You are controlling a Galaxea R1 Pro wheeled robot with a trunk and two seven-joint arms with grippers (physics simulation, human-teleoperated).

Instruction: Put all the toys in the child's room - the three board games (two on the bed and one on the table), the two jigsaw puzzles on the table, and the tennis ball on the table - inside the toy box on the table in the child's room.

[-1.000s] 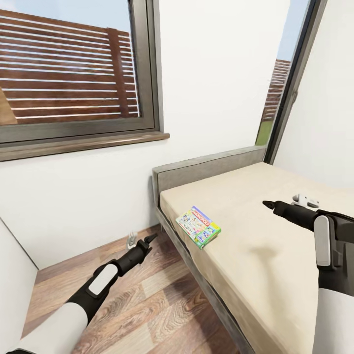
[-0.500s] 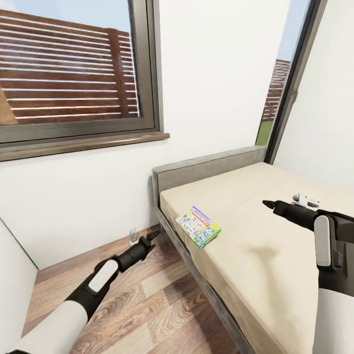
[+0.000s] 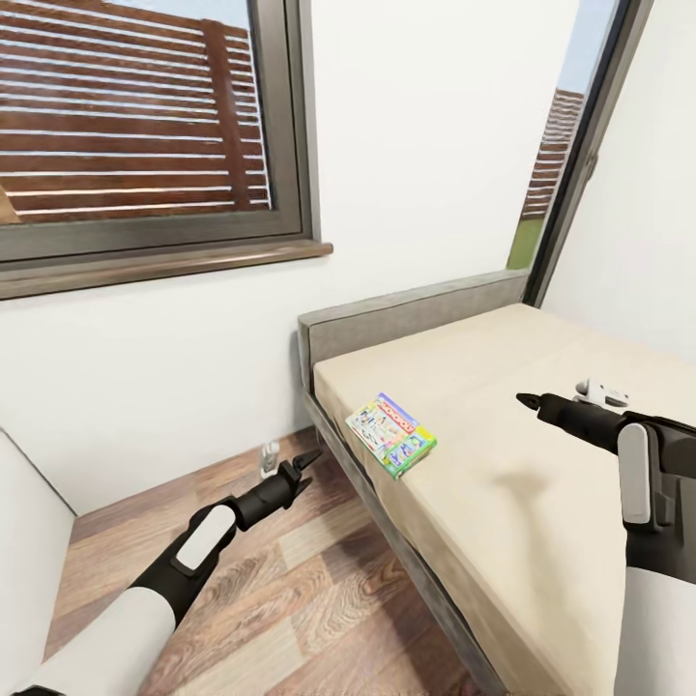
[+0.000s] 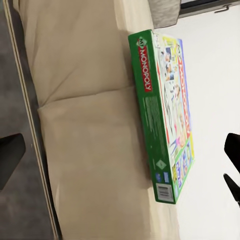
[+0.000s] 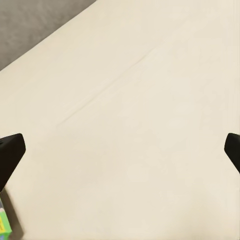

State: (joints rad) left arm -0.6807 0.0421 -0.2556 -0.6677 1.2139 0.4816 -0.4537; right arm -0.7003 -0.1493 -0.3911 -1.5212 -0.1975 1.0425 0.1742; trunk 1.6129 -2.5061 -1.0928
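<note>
A MONOPOLY board game [image 3: 391,436] lies flat near the edge of the bed [image 3: 541,503], while the left hand [image 3: 302,466] and right hand [image 3: 527,399] hover with fingers spread, both empty.

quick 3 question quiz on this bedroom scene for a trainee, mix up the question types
1. True or false: the MONOPOLY board game lies flat on the bed, near the edge by the floor.
2. Which gripper is over the mattress? A) left gripper B) right gripper
3. Fill in: the left gripper hangs above the wooden ____.

Key: 1 true; 2 B; 3 floor. Both grippers are open and hold nothing.
</note>
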